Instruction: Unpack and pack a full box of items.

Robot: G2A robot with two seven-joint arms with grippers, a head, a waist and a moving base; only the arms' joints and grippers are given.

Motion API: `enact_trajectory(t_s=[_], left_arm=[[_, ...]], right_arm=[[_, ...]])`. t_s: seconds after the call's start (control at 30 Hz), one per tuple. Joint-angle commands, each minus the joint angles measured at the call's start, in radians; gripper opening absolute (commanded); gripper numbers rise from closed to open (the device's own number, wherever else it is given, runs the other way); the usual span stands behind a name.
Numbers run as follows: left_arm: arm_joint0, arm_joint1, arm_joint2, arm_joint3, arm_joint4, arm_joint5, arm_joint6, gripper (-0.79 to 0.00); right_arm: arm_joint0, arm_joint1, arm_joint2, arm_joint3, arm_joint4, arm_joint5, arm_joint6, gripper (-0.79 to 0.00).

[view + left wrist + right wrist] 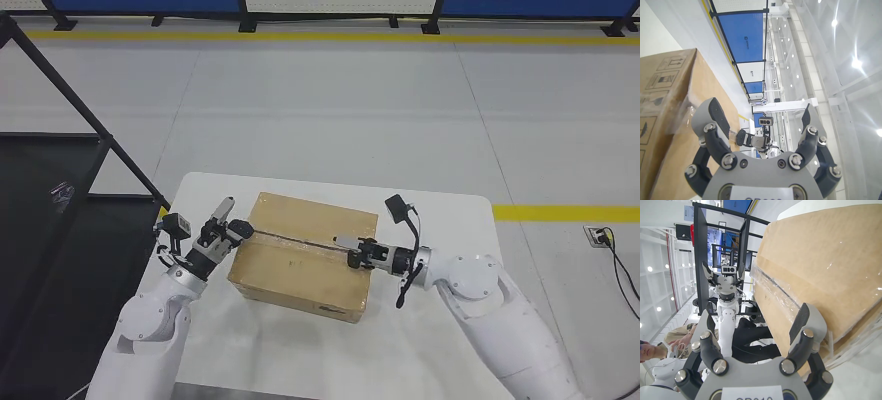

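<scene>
The sealed box point(300, 268) lies between the left gripper point(232, 220) and the right gripper point(349, 252) — its taped seam point(300, 241) runs from one to the other; both are spread open, empty.

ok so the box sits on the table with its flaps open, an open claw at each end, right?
No: the box has its flaps shut, taped along the seam, as the top view shows. The rest holds: it sits on the table, with the left claw and right claw open at its ends.
</scene>
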Motion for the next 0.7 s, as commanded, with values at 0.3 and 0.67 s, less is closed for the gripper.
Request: enact_trajectory(t_s=[0.3, 0.67], left_arm=[[-0.087, -0.011, 0.069, 0.141, -0.025, -0.011, -0.013, 0.000], [-0.077, -0.009, 0.053, 0.151, -0.056, -0.037, -0.010, 0.000]], right_arm=[[0.000, -0.003, -0.002, 0.006, 0.004, -0.002, -0.006, 0.000], [0.054, -0.027, -0.068, -0.037, -0.006, 0.038, -0.042, 0.000]])
